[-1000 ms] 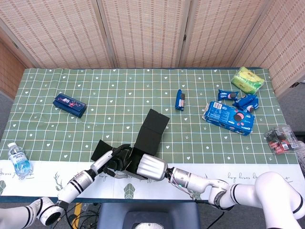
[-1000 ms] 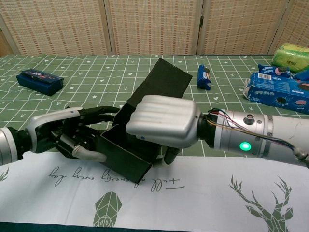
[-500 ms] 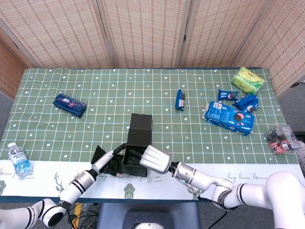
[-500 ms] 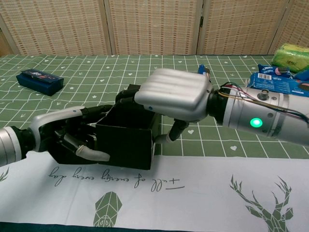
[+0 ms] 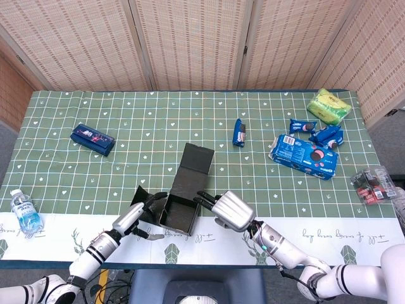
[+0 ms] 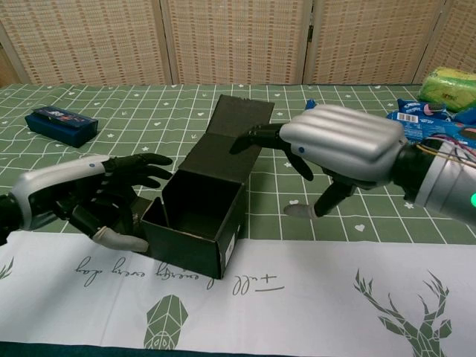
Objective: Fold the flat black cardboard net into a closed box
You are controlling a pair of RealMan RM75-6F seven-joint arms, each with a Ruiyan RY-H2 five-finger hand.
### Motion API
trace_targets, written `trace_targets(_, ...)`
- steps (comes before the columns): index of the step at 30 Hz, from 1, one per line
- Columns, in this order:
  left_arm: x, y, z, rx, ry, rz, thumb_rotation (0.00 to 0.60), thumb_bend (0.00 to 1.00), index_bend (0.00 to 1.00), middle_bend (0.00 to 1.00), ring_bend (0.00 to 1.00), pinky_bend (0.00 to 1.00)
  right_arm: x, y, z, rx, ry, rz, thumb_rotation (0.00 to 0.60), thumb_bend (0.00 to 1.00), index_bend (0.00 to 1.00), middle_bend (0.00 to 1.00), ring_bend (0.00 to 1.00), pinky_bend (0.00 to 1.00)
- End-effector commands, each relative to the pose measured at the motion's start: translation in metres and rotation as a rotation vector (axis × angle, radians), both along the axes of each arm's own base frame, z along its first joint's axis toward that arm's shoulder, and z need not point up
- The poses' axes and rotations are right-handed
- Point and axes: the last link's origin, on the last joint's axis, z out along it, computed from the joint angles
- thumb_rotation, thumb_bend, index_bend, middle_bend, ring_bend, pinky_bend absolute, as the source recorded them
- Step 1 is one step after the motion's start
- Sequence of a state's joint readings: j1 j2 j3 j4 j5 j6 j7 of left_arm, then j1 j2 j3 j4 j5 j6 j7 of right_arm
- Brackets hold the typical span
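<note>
Black cardboard box [image 6: 195, 223], lid up, near table's front edge, between left hand [image 6: 89, 199] and right hand [image 6: 338, 149], both spread, empty; left flap partly hidden behind left hand.

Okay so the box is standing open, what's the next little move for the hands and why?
Probably tip the raised lid forward with the right hand: the black box stands with its top open, the lid leaning back, and both hands hold nothing, the left hand beside the wall.

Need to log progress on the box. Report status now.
Left hand and right hand open, flanking the black box. Box upright, walls formed, lid still open. Nothing in the way.
</note>
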State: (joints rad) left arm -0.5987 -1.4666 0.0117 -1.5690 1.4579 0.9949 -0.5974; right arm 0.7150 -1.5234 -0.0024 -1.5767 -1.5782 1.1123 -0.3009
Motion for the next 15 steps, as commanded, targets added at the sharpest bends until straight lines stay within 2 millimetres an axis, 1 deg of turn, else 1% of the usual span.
trace_targets(1, -0.002, -0.003, 0.01, 0.036, 0.022, -0.024, 0.6, 0.11, 0.07, 0.09, 0.03, 0.39, -0.014, 0.013, 0.004, 0.059, -0.077, -0.148, 0.6, 0.23, 0.08, 0.14, 0.64, 0.84)
trace_targets(4, -0.006, -0.004, 0.021, 0.065, 0.053, -0.035, 0.6, 0.11, 0.07, 0.07, 0.02, 0.36, -0.023, 0.029, 0.004, 0.136, -0.184, -0.309, 0.6, 0.2, 0.02, 0.13, 0.64, 0.84)
trace_targets(8, -0.011, -0.005, 0.032, 0.084, 0.047, -0.006, 0.6, 0.11, 0.07, 0.06, 0.0, 0.34, -0.03, 0.045, -0.003, 0.232, -0.287, -0.482, 0.6, 0.15, 0.0, 0.09, 0.64, 0.84)
trace_targets(10, -0.013, -0.006, 0.036, 0.087, 0.038, 0.01, 0.6, 0.11, 0.07, 0.05, 0.0, 0.34, -0.031, 0.051, -0.009, 0.283, -0.331, -0.562, 0.6, 0.1, 0.0, 0.05, 0.63, 0.84)
trace_targets(13, -0.016, -0.008, 0.039, 0.085, 0.031, 0.022, 0.6, 0.11, 0.07, 0.05, 0.0, 0.34, -0.03, 0.054, -0.017, 0.341, -0.395, -0.664, 0.6, 0.03, 0.0, 0.01, 0.61, 0.85)
trace_targets(15, -0.016, -0.01, 0.041, 0.084, 0.027, 0.025, 0.6, 0.11, 0.07, 0.05, 0.0, 0.34, -0.029, 0.055, -0.024, 0.358, -0.412, -0.713, 0.6, 0.0, 0.0, 0.0, 0.6, 0.85)
